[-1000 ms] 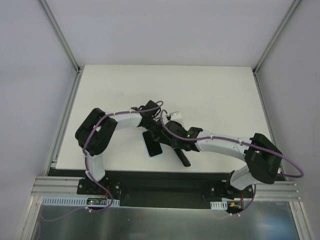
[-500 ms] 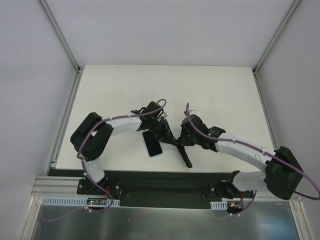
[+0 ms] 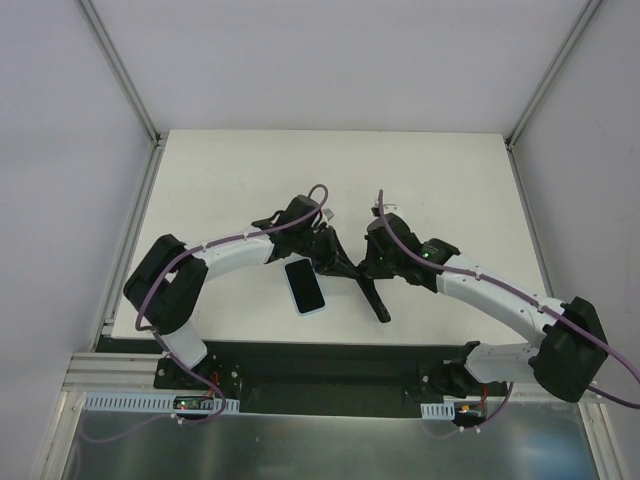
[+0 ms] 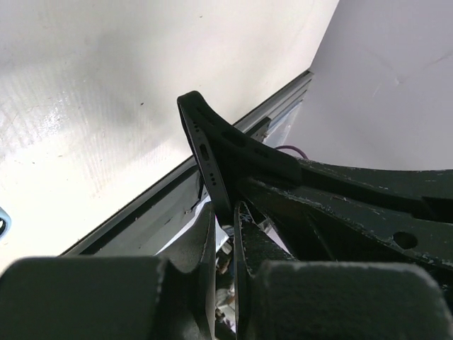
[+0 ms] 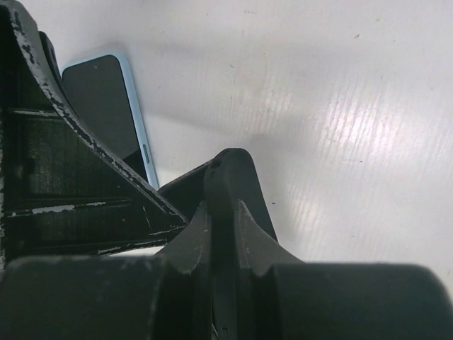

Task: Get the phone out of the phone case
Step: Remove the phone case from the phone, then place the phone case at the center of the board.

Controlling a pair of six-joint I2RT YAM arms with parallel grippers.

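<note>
The phone (image 3: 305, 287), dark screen up with a light blue rim, lies flat on the white table, apart from the case; it also shows in the right wrist view (image 5: 110, 106). The empty black phone case (image 3: 373, 298) is held up off the table, to the right of the phone. My left gripper (image 3: 340, 264) is shut on the case's thin wall (image 4: 212, 152), its jaws (image 4: 225, 234) nearly together. My right gripper (image 3: 372, 270) is shut on the case's rounded corner (image 5: 230, 177), which sits between its jaws (image 5: 221, 219).
The table's near edge and the black rail (image 3: 320, 360) run just below the case. An aluminium frame post (image 3: 120, 70) stands at the back left and another (image 3: 555, 75) at the back right. The left gripper's black finger (image 5: 56, 184) fills the left of the right wrist view.
The right arm has swung out to the right and the left arm's elbow has swung further out to the left. The case has shifted slightly right and away from the phone, which has stayed put.
</note>
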